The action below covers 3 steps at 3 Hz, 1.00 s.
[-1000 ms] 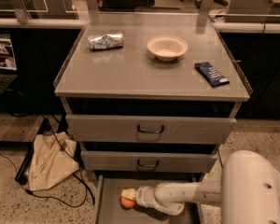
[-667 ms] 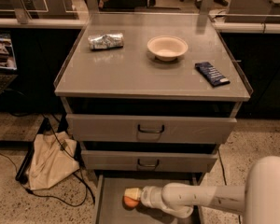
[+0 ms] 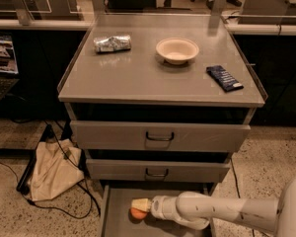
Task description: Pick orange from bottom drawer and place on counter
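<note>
The orange (image 3: 136, 214) is lifted off the floor of the bottom drawer (image 3: 117, 220), pinched between the fingers of the gripper (image 3: 139, 207).

The table (image 3: 138, 78) is plain grey, like the two drawers (image 3: 113, 135) beneath it. On the table: a cream bowl (image 3: 177, 50), a crinkled silver packet (image 3: 112, 43), a dark blue bar (image 3: 224, 78). Left of the table, a tan bag (image 3: 52, 172). Below the table, in the grey bottom drawer (image 3: 116, 222), the cream-tipped white tool (image 3: 139, 205) sits just over the bright orange (image 3: 136, 214).
</note>
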Tool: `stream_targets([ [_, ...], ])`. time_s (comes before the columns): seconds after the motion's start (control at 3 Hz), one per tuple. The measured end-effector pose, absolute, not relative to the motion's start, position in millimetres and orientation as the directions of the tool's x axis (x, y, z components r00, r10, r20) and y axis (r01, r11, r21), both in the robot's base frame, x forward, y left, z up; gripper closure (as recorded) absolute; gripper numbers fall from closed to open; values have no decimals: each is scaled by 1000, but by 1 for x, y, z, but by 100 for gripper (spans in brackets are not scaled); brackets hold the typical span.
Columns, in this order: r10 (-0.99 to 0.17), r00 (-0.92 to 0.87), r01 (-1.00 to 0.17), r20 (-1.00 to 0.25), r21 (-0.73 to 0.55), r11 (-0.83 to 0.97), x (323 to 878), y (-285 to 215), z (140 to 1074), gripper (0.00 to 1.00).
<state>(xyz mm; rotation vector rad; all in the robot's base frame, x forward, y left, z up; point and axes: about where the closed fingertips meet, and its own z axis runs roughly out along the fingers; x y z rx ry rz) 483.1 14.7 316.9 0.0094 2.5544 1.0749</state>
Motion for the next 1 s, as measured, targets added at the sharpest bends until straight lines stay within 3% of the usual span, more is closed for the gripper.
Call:
stream_targets([
  [0.33,121,-921,-177,-369,675,716,476,18,343,100],
  [1.0,-34,-790,-448,-612,539,713,432,56,506,100],
])
